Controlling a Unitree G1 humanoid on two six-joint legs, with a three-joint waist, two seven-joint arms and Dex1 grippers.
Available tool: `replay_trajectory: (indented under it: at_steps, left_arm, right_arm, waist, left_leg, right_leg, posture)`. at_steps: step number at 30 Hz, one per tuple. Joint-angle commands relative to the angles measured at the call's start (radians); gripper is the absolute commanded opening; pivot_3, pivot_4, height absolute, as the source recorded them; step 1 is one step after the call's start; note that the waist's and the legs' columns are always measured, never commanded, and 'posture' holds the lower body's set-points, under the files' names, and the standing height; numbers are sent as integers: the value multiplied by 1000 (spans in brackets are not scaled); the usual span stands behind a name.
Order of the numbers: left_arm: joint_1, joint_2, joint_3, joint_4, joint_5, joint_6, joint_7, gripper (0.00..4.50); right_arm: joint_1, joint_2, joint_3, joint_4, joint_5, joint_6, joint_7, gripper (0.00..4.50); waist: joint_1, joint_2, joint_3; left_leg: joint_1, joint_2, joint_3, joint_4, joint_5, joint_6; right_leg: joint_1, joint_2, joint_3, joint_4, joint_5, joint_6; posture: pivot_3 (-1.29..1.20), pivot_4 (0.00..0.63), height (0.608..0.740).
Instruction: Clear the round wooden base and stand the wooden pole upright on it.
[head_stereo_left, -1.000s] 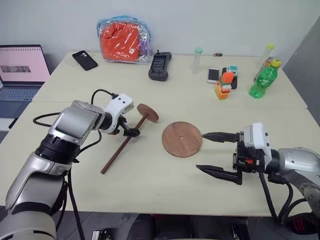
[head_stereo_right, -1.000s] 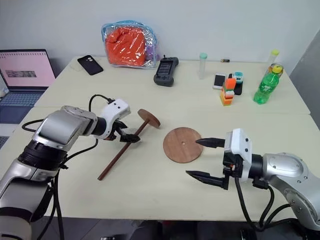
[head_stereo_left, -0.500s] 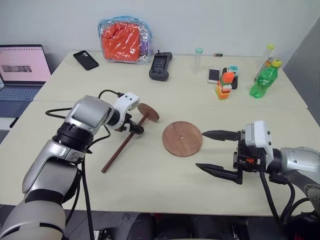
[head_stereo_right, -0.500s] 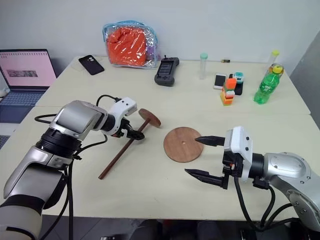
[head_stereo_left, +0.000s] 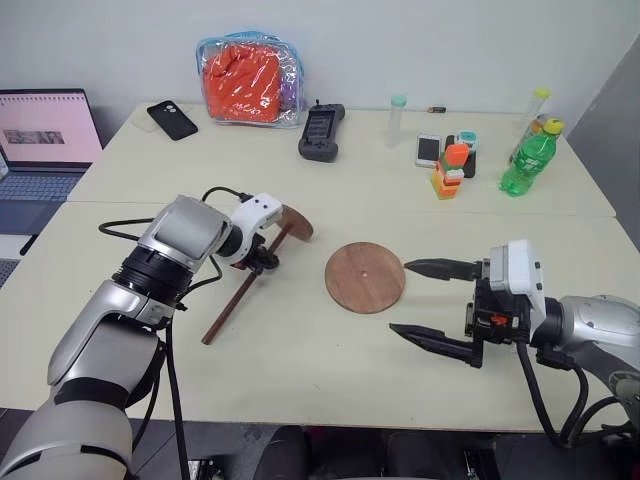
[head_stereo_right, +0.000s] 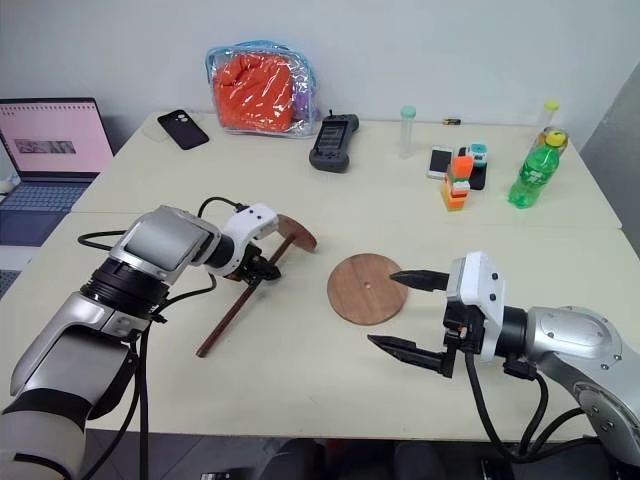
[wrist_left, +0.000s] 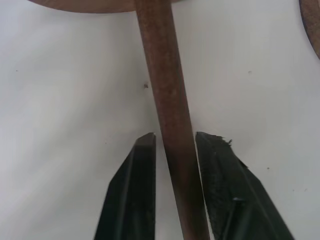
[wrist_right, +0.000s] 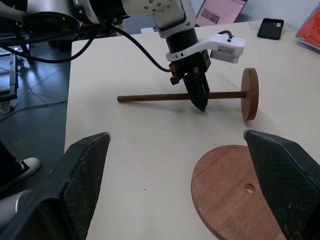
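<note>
The wooden pole lies flat on the table, its thick end disc pointing to the far side. My left gripper is closing on the rod a little below that disc; in the left wrist view both black fingers stand on either side of the pole. The round wooden base lies flat to the right of the pole, bare, with its small centre hole showing. My right gripper hovers open at the base's right edge, holding nothing.
Along the far side of the table stand a clear pouch with orange contents, a black phone, a black handheld device, a white phone, an orange block stack and a green bottle. A laptop sits far left.
My left gripper went from open around the pole to nearly closed on it. The right arm stayed where it was.
</note>
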Motion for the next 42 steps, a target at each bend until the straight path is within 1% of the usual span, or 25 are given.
replay_trajectory:
  at_steps: [1, 4, 6, 7, 8, 10, 11, 13, 15, 17, 19, 22, 25, 30, 34, 38, 42]
  left_arm:
    - [-18, 17, 39, -26, 4, -28, -14, 310]
    - [-14, 14, 115, -78, -43, -26, -22, 265]
    - [-5, -15, 224, -127, -105, -28, -14, 265]
    - [5, -30, 277, -160, -132, -57, -8, 265]
    - [19, -71, 369, -189, -185, -94, 5, 265]
    - [36, -111, 474, -244, -261, -75, 12, 265]
    - [51, -144, 530, -271, -297, -93, 24, 265]
    - [75, -185, 584, -312, -333, -119, 51, 265]
    - [111, -257, 626, -375, -370, -198, 81, 265]
    - [161, -319, 632, -436, -379, -297, 99, 265]
    - [202, -356, 604, -466, -364, -374, 108, 265]
    - [266, -424, 561, -468, -312, -523, 144, 265]
    - [298, -487, 536, -438, -291, -621, 177, 265]
    - [313, -523, 491, -401, -245, -763, 183, 265]
    - [303, -588, 465, -351, -223, -866, 215, 265]
    - [311, -629, 442, -296, -202, -939, 223, 265]
    - [318, -639, 429, -260, -195, -988, 214, 265]
  right_arm:
    - [-3, -11, -17, -35, 19, 1, -11, 4500]
    - [1, -26, -34, -35, 26, 6, -9, 4500]
    - [8, -39, -51, -37, 33, 9, -8, 4500]
    - [14, -48, -64, -38, 37, 12, -8, 4500]
    - [18, -56, -77, -39, 42, 15, -10, 4500]
    - [35, -72, -112, -42, 54, 20, -11, 4500]
    - [49, -80, -134, -46, 59, 24, -13, 4500]
    - [69, -91, -165, -52, 65, 28, -18, 4500]
    - [88, -86, -187, -67, 50, 24, -50, 4500]
    - [112, -87, -191, -90, 8, 19, -81, 4500]
    - [139, -94, -194, -110, -7, 33, -102, 4500]
    - [172, -98, -186, -145, 19, 83, -150, 4500]
    - [187, -103, -170, -162, 14, 128, -206, 4500]
    - [193, -105, -163, -174, 13, 141, -225, 4500]
    - [175, -74, -125, -170, 55, 195, -299, 4500]
    - [140, -50, -74, -136, 23, 244, -378, 4500]
    - [135, -36, -70, -130, 21, 256, -398, 4500]
  waist:
    - [0, 0, 0]
    - [0, 0, 0]
    - [0, 0, 0]
    - [1, 0, 0]
    - [2, 0, 0]
    - [5, 0, 0]
    - [5, -1, 0]
    - [3, 0, 0]
    - [3, 0, 0]
    - [4, -1, 0]
    - [4, -1, 0]
    - [5, 0, -1]
    - [7, -1, -1]
    - [7, -1, -1]
    - [8, -1, -1]
    - [8, -1, -1]
    - [8, -1, -1]
  left_leg:
    - [0, 0, 0, 0, 0, 0]
    - [0, 0, 0, 0, 0, 0]
    - [-1, 0, 0, 0, 0, 0]
    - [-1, 0, 0, 0, 0, 0]
    - [-2, 0, 0, 1, 0, 0]
    - [-7, 0, -3, 4, 2, -3]
    - [-8, 0, -3, 4, 2, -3]
    - [-7, 0, -2, 3, 2, -3]
    - [-7, 1, -2, 3, 2, -3]
    - [-7, 0, -2, 3, 2, -3]
    - [-7, 0, -1, 3, 2, -4]
    - [-7, 0, 1, 3, 2, -4]
    - [-6, 0, 2, 3, 2, -3]
    - [-6, -1, 2, 3, 1, -1]
    - [-6, -1, 3, 3, 1, -1]
    - [-5, -1, 3, 3, 0, -1]
    - [-6, -1, 3, 3, 0, -1]
  right_leg:
    - [0, 0, 0, 0, 0, 0]
    - [0, 0, 0, 0, 0, 0]
    - [-1, 0, 0, 0, 0, 0]
    - [-1, 0, 0, 0, 0, 0]
    - [-2, -1, 0, 1, 0, 0]
    - [-4, -3, 0, 0, 0, 0]
    - [-4, -3, 0, 0, 0, 0]
    - [-4, -3, 0, 0, 0, 0]
    - [-4, -3, 0, 1, 0, 0]
    - [-3, -3, 1, 1, 0, 0]
    - [-3, -3, 1, 1, 0, 0]
    - [-3, -3, 1, 1, 0, 0]
    - [-2, -3, 2, 1, 0, 0]
    - [-2, -2, 2, 1, 0, 0]
    - [-2, -1, 2, 1, 0, 0]
    - [-2, -1, 1, 1, 0, 0]
    - [-2, -1, 1, 1, 0, 0]
  posture:
    - [0, 150, 740]
    - [0, 150, 740]
    - [0, 150, 740]
    - [0, 150, 740]
    - [0, 150, 740]
    - [0, 150, 740]
    - [0, 150, 740]
    - [0, 150, 740]
    - [0, 150, 740]
    - [0, 150, 740]
    - [0, 150, 740]
    - [0, 150, 740]
    - [0, 150, 740]
    - [0, 150, 740]
    - [0, 150, 740]
    - [0, 150, 740]
    - [0, 150, 740]
